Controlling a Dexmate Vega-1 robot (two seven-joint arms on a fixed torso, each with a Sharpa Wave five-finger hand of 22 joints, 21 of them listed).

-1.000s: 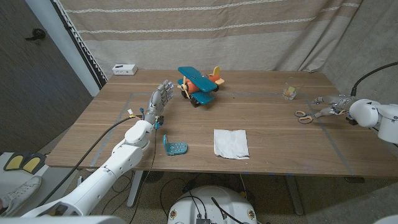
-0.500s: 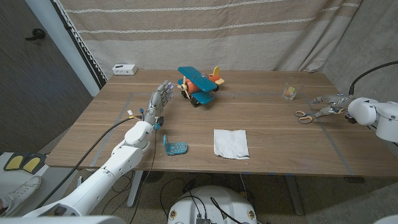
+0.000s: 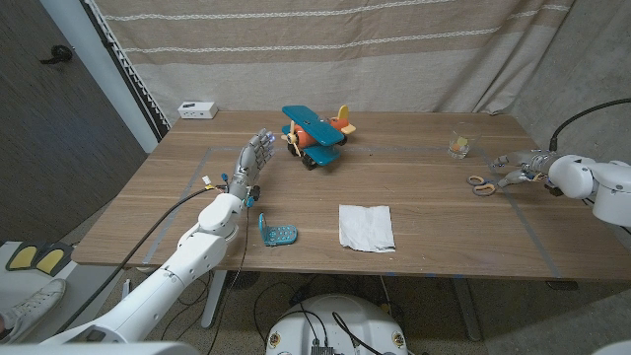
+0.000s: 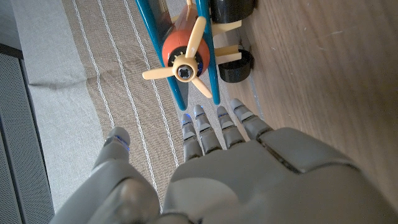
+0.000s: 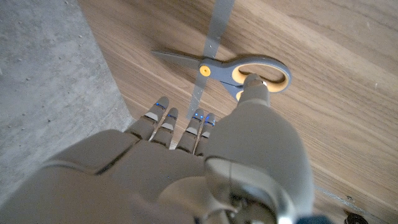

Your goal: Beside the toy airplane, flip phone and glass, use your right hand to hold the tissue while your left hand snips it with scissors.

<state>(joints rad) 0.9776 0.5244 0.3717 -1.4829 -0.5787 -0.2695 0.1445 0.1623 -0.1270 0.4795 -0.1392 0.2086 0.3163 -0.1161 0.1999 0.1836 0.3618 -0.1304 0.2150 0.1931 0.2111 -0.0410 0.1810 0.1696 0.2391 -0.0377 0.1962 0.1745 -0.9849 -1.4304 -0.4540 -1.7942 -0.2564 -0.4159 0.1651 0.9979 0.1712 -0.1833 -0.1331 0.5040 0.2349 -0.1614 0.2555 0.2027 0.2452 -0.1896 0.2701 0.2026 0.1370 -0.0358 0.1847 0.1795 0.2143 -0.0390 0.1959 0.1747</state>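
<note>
The white tissue [image 3: 366, 227] lies flat on the wooden worktop [image 3: 424, 187] at lower centre of the head view, near the front edge, with nothing touching it. Just to its left stands the blue flip phone [image 3: 276, 232], open. The toy airplane [image 3: 317, 135], blue with an orange body, sits at upper centre, and the small glass [image 3: 459, 144] stands at upper right; what it contains cannot be made out.

The scissors [image 3: 481, 183], grey with yellow-lined handles, lie at the right of the frame, well apart from the tissue. The right hand [image 3: 519, 169] is at them; in its wrist view a fingertip [image 5: 252, 85] rests at a handle loop of the scissors [image 5: 236, 70], but no grip is evident.

The left hand [image 3: 252, 161] stands with fingers straight and apart, holding nothing, just left of the airplane.

A small white box [image 3: 198, 109] sits at the worktop's far left corner; its markings are unreadable.
</note>
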